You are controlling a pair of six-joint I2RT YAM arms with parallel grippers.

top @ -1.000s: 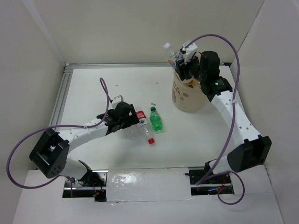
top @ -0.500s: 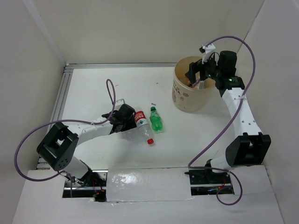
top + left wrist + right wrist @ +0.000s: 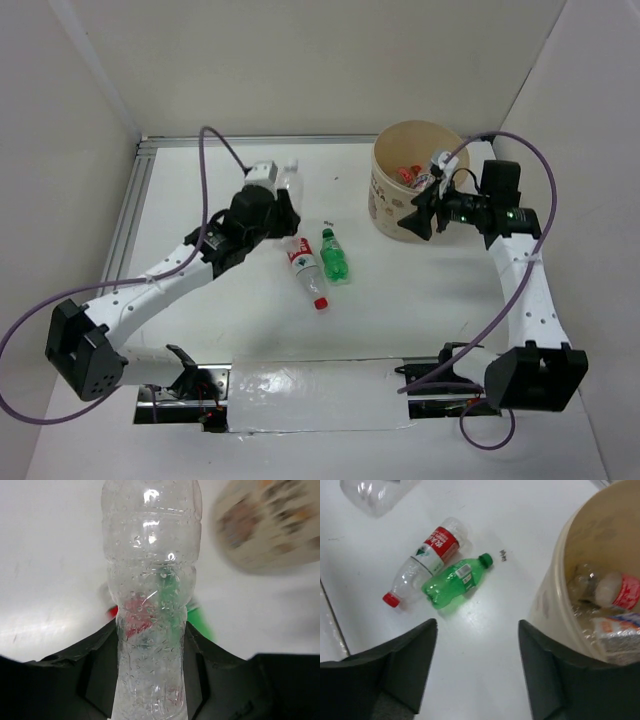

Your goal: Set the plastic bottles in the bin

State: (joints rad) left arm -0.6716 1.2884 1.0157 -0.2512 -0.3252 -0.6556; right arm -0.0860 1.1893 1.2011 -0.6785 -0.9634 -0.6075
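My left gripper (image 3: 276,203) is shut on a clear plastic bottle (image 3: 289,178) and holds it above the table's middle left. In the left wrist view the dented, droplet-covered clear bottle (image 3: 150,565) runs up between the jaws of the left gripper (image 3: 150,680). A red-labelled bottle (image 3: 305,268) and a green bottle (image 3: 335,255) lie side by side on the table. My right gripper (image 3: 412,222) is open and empty beside the tan bin (image 3: 390,215), on its near side. The bin (image 3: 550,605) holds several bottles (image 3: 615,592).
An aluminium rail (image 3: 130,210) borders the table's left and far edges. White walls close in on three sides. The right wrist view shows the red-labelled bottle (image 3: 427,555) and green bottle (image 3: 452,580) ahead of the open right gripper (image 3: 477,625).
My left gripper closed on the clear bottle and lifted it up and toward the back. My right gripper let a bottle go into the bin, then came down beside it.
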